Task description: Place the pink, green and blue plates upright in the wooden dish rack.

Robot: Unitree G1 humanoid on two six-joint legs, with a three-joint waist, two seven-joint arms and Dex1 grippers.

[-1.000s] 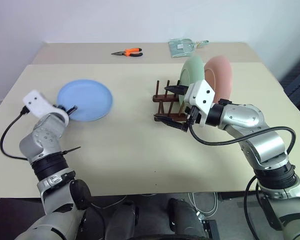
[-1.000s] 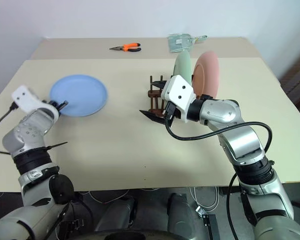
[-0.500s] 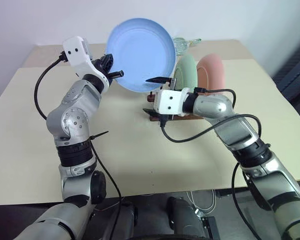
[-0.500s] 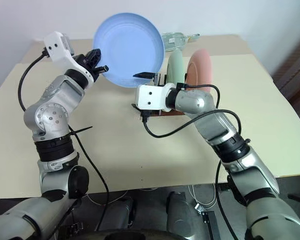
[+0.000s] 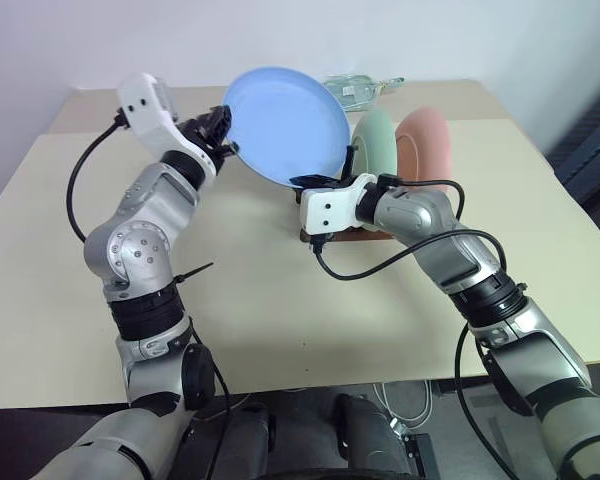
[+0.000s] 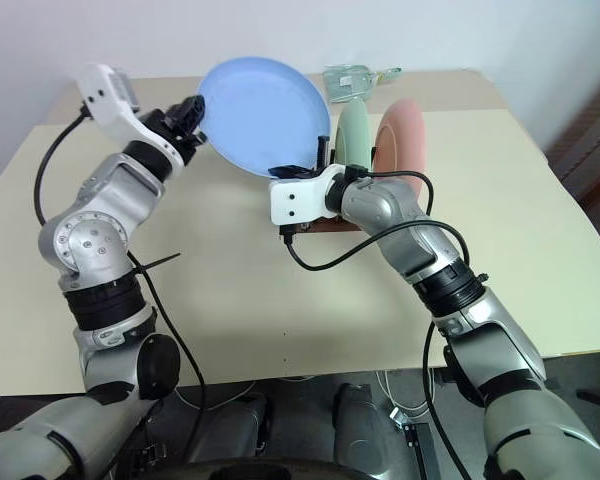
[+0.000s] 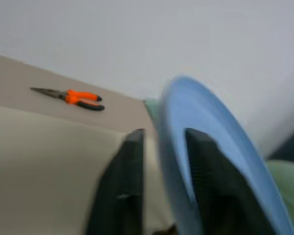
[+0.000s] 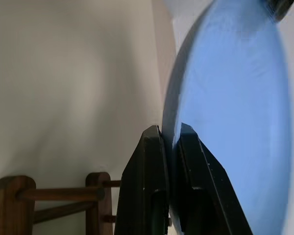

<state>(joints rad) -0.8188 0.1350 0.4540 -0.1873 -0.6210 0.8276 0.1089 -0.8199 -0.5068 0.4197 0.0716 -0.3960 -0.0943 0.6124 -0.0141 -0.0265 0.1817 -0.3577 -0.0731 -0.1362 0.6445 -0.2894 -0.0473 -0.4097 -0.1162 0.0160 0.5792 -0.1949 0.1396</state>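
Note:
The blue plate [image 5: 285, 125] hangs in the air, tilted on edge, just left of the wooden dish rack [image 8: 59, 194]. My right gripper [image 5: 315, 182] is shut on its lower rim, as the right wrist view shows [image 8: 170, 128]. My left gripper [image 5: 223, 130] is at the plate's left rim. In the left wrist view its fingers [image 7: 132, 161] straddle the rim [image 7: 171, 147] with a gap on one side, so it is open. The green plate [image 5: 377, 140] and the pink plate [image 5: 430, 145] stand upright side by side in the rack, behind my right gripper.
Orange-handled pliers [image 7: 78, 98] lie on the far table. A clear packet [image 5: 365, 88] lies at the back, behind the plates. The beige table [image 5: 280, 320] stretches wide in front of the rack and to the left.
The blue plate, flat on the table at the left a second ago, is now lifted on edge beside the rack. My right gripper has shut on its lower rim. My left fingers have parted.

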